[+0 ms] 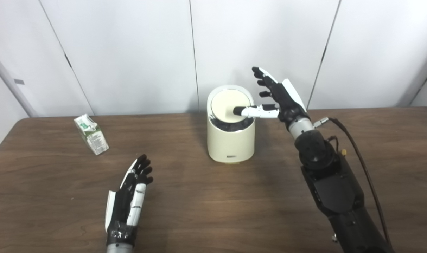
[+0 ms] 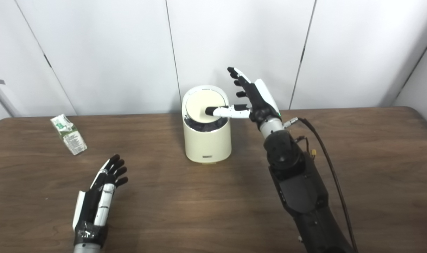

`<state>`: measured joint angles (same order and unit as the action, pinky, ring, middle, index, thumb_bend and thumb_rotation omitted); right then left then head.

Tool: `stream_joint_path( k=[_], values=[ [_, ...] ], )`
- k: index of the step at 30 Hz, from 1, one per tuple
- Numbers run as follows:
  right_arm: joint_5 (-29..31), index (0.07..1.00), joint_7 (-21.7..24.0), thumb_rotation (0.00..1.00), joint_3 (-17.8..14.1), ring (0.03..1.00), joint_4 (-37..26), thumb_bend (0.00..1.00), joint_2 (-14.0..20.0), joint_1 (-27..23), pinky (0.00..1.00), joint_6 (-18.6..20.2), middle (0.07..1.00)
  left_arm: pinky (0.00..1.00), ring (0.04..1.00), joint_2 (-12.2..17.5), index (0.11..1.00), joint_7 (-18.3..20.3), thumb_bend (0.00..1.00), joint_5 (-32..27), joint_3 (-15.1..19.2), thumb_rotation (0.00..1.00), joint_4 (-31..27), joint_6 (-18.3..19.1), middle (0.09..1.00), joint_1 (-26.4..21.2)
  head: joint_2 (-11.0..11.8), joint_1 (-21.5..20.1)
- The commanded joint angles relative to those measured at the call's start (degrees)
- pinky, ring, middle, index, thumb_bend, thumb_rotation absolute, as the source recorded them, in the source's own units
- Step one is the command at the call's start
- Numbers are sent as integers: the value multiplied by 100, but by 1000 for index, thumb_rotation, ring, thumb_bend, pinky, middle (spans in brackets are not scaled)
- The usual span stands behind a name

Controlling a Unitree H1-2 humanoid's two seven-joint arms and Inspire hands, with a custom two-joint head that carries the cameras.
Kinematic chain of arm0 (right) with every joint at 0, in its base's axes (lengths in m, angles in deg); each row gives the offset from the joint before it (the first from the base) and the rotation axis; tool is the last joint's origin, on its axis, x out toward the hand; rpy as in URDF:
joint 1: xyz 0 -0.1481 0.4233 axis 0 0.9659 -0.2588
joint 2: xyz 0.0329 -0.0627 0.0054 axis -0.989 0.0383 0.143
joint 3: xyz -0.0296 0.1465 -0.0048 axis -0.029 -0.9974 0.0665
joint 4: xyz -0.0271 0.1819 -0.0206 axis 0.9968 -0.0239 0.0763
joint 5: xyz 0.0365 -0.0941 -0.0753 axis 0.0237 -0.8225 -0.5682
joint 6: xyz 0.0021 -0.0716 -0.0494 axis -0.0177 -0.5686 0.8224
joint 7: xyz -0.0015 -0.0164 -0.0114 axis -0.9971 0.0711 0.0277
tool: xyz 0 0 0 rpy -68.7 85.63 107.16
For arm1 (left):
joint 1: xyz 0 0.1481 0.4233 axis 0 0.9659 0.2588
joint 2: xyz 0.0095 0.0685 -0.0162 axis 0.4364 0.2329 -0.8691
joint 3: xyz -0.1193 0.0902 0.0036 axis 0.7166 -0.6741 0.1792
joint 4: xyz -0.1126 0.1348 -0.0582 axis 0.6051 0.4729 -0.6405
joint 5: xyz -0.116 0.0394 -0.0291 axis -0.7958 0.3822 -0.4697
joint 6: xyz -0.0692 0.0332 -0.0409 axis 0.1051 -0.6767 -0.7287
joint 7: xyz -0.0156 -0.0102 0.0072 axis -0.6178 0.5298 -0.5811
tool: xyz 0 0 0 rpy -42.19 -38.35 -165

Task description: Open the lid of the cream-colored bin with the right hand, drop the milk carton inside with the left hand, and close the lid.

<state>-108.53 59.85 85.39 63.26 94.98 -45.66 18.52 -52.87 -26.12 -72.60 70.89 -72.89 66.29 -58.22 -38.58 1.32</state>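
Observation:
The cream-colored bin (image 1: 230, 140) stands upright at the back middle of the table. Its round lid (image 1: 224, 107) is tilted, with a dark band showing below its front edge. My right hand (image 1: 277, 96) is open beside the bin's right side, fingers spread upward, and its thumb reaches over the rim onto the lid. The green and white milk carton (image 1: 91, 134) lies on the table at the far left. My left hand (image 1: 131, 192) is open and empty, held low over the table in front, well apart from the carton.
The brown wooden table (image 1: 213, 196) spreads across the view, with its back edge against a white panelled wall. A black cable (image 1: 354, 147) runs along my right forearm.

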Motion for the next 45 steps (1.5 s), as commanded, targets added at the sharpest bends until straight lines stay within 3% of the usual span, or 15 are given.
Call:
stream_joint_path(
  k=[1, 13, 17, 24, 33, 38, 45],
  values=[
    [-125, 927, -149, 446, 38, 882, 15, 942, 47, -450, 733, -305, 916, 819, 867, -68, 921, -59, 582, -3, -45, 871, 185, -168, 888, 107, 8, -3],
    [-301, 922, -243, 403, 216, 877, 406, 925, 24, -665, 724, -325, 915, 812, 856, -102, 918, -121, 595, 103, -93, 890, 240, -206, 881, 94, 40, 15],
    [-443, 922, -368, 391, 293, 863, 504, 928, 42, -637, 710, -492, 908, 799, 851, -105, 916, -133, 600, 101, -99, 881, 252, -205, 881, 88, 50, 38],
    [-675, 918, -547, 330, 436, 877, 667, 930, 142, -579, 791, -869, 905, 786, 849, -120, 914, -148, 598, 79, -101, 887, 254, -223, 883, 93, 51, 40],
    [-1773, 907, -1129, 261, 1018, 905, 839, 936, 487, -483, 871, -1392, 899, 806, 858, -109, 911, -134, 593, 7, -82, 887, 254, -246, 886, 82, 34, 45],
    [-2262, 899, -1443, 218, 1279, 902, 855, 938, 682, -470, 845, -1659, 896, 793, 855, -103, 909, -145, 580, -1, -68, 882, 248, -267, 885, 74, 22, 27],
    [-2141, 887, -1505, 212, 1197, 895, 813, 936, 650, -414, 840, -1812, 892, 813, 864, -89, 913, -132, 591, -34, -61, 890, 266, -234, 885, 54, 36, 33]
  ],
)
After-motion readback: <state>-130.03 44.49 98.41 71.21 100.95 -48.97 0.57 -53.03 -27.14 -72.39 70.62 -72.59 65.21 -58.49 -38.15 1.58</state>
